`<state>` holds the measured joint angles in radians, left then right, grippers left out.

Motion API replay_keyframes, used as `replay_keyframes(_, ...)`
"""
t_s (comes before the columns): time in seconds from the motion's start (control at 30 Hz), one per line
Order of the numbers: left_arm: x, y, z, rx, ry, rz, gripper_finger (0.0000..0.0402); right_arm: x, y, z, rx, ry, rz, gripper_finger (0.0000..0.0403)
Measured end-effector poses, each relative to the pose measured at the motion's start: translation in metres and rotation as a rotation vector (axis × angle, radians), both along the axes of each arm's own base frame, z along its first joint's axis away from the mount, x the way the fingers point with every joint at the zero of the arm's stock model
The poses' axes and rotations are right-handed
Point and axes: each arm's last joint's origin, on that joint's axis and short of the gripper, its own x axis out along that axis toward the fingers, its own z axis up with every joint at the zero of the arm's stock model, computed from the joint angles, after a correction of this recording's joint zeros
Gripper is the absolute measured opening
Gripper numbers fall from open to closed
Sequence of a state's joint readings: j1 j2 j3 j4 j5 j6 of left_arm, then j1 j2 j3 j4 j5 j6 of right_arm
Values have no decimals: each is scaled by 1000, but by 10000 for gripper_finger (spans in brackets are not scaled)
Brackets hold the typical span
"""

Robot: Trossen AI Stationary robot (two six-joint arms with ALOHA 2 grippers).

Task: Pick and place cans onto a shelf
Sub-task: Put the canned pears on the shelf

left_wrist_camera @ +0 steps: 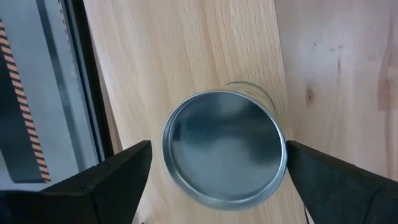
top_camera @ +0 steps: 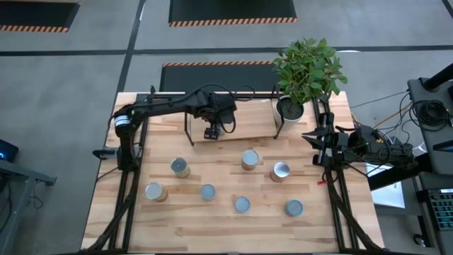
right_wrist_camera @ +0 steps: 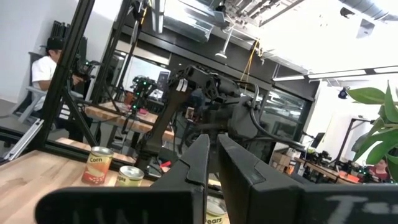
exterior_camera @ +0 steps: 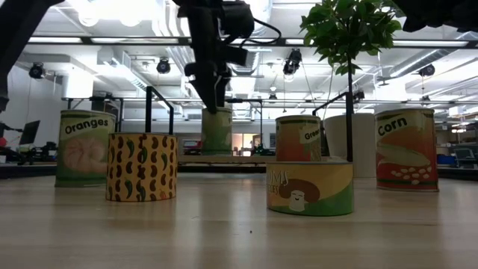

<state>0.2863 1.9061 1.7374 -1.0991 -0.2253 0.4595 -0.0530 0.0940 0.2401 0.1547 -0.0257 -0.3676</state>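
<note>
My left gripper (top_camera: 212,132) is open over the shelf (top_camera: 248,117), a black-barred rack with a light wooden board at the table's far side. Its fingers (left_wrist_camera: 115,180) point down on either side of a can with a silvery top (left_wrist_camera: 224,149). That can stands upright on the shelf board (exterior_camera: 216,131). Several more cans stand on the tabletop, among them one (top_camera: 180,167), one (top_camera: 250,159) and one (top_camera: 281,171). My right gripper (top_camera: 311,138) is shut and empty at the table's right edge, near the plant pot.
A white pot with a leafy plant (top_camera: 290,108) stands at the shelf's right end. The shelf's thin black bars (top_camera: 187,131) rise around the board. In the low view, labelled cans stand across the near table, such as Oranges (exterior_camera: 84,148) and Corn (exterior_camera: 405,149).
</note>
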Motion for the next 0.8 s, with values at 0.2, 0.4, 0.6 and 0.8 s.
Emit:
replay_keyframes(0.2,-5,-8,15,0,-52,28,345,0,0,0,0,-3,0,22)
replay_keyframes(0.4,-4,-22,26,-9,-135,59,310,0,0,1,0,-7,0,22)
replay_keyframes(0.6,-3,-21,27,-8,-166,85,194,0,0,1,0,-6,0,22)
replay_keyframes(0.8,-7,-21,23,-19,-118,78,22,0,0,1,8,-6,2,22)
